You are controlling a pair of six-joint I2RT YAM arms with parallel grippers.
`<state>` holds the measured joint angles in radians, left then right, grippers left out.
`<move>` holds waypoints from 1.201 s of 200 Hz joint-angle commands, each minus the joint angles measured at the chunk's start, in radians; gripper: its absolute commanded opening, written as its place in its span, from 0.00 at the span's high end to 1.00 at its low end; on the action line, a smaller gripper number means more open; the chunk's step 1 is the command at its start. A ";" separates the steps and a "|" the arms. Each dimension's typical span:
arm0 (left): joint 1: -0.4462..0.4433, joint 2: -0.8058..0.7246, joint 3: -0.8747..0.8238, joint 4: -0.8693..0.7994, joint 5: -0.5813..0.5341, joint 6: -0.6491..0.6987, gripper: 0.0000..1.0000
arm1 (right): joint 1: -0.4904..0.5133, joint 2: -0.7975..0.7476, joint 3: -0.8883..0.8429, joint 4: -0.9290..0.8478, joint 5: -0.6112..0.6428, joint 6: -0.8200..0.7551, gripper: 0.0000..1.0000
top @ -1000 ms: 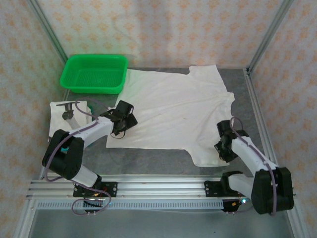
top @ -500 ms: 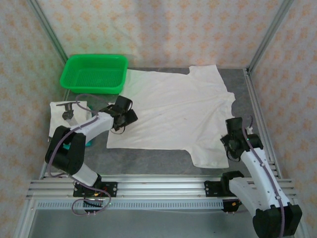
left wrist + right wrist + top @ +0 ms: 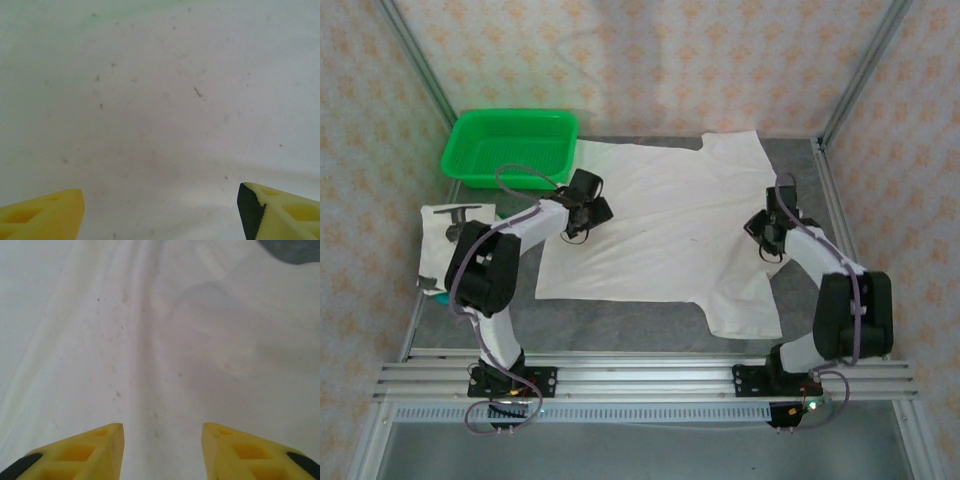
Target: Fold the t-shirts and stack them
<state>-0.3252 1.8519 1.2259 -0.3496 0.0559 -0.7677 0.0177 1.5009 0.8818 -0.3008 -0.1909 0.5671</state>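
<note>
The left arm crosses the near part of the folded white cotton t-shirt (image 3: 436, 245), so its near edge is hidden. A small dark printed mark shows on its far part, too small to read. A bit of teal shows under that arm at the table's left edge, and I cannot tell what it is. In both wrist views the yellow fingers (image 3: 50, 215) are cut off by the bottom of the picture, with wrinkled, speckled white cloth beyond them.

There are two t-shirts, one basket and two claws. The spread white short-sleeved t-shirt (image 3: 670, 230) lies flat on the grey table (image 3: 620, 320), from left of the middle to short of the right edge, one sleeve towards the far right corner and one towards the near edge. The folded one lies at the left edge. The green plastic mesh basket (image 3: 506, 182) sits in the far left corner, its side touching the spread shirt.

The left gripper (image 3: 592, 212) (image 3: 160, 194) is over the shirt's left part, jaws wide apart, holding nothing. The right gripper (image 3: 767, 228) (image 3: 162, 429) is over its right part, jaws partly apart, nothing between them.
</note>
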 commanded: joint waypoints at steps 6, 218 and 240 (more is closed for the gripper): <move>0.003 0.031 0.030 -0.008 -0.016 -0.006 0.19 | -0.049 0.094 0.007 0.086 -0.047 0.025 0.56; 0.002 -0.029 0.128 -0.103 0.013 0.010 0.14 | -0.144 -0.072 0.043 -0.020 -0.080 -0.141 0.25; 0.000 -0.146 0.008 -0.100 -0.035 -0.004 0.13 | -0.143 -0.241 -0.098 -0.053 -0.021 -0.143 0.27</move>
<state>-0.3210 1.8427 1.3334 -0.4145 0.0746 -0.7788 -0.1192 1.3777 0.9127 -0.2661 -0.3386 0.4503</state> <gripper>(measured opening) 0.868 0.743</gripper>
